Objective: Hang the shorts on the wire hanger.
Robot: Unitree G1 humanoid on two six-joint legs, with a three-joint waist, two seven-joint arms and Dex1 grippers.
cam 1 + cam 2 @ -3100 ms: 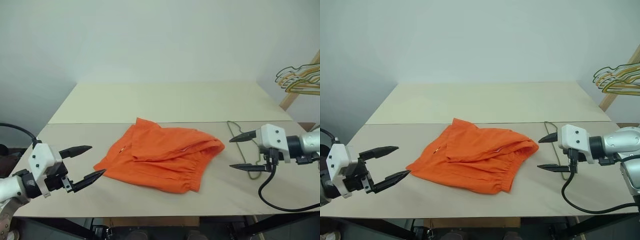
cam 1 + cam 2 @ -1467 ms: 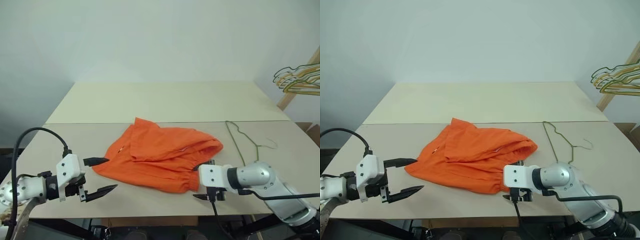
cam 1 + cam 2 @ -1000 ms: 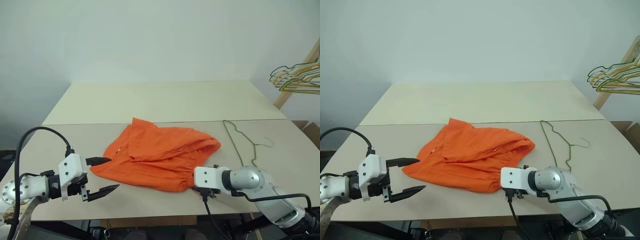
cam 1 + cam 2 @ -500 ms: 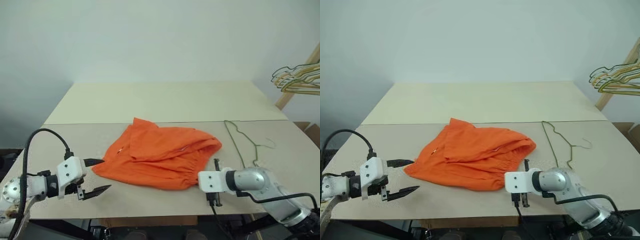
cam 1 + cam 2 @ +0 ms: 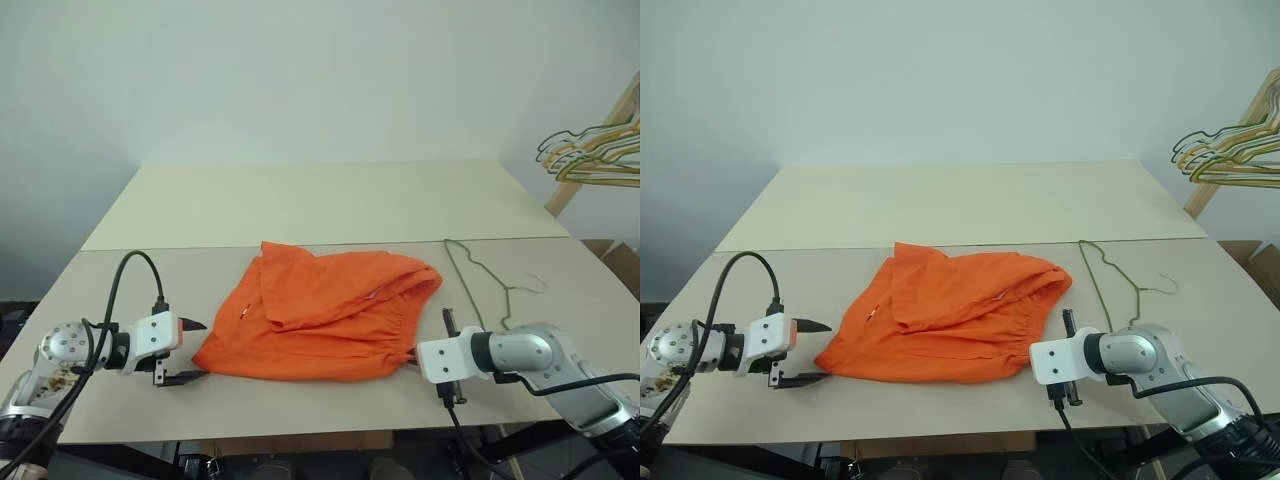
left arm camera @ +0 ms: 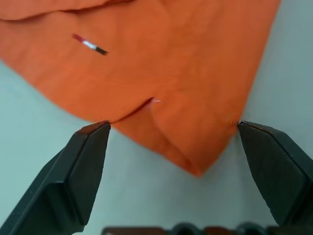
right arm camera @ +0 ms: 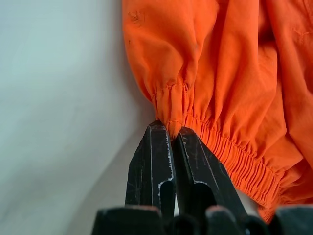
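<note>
Soft, even, diffuse light fills the scene; the pale beige worktop (image 5: 330, 205) and the wall behind it are bright without glare. Shadows are faint, a thin dark rim under the bright orange cloth shorts (image 5: 325, 315) along the worktop's near edge. Head views are sharp. In the wrist views the black fingers (image 6: 73, 181) are slightly soft.

You face a pale beige surface (image 5: 320, 205) against a plain white wall (image 5: 300, 80); yellow and green wire hangers (image 5: 590, 150) hang at right.
</note>
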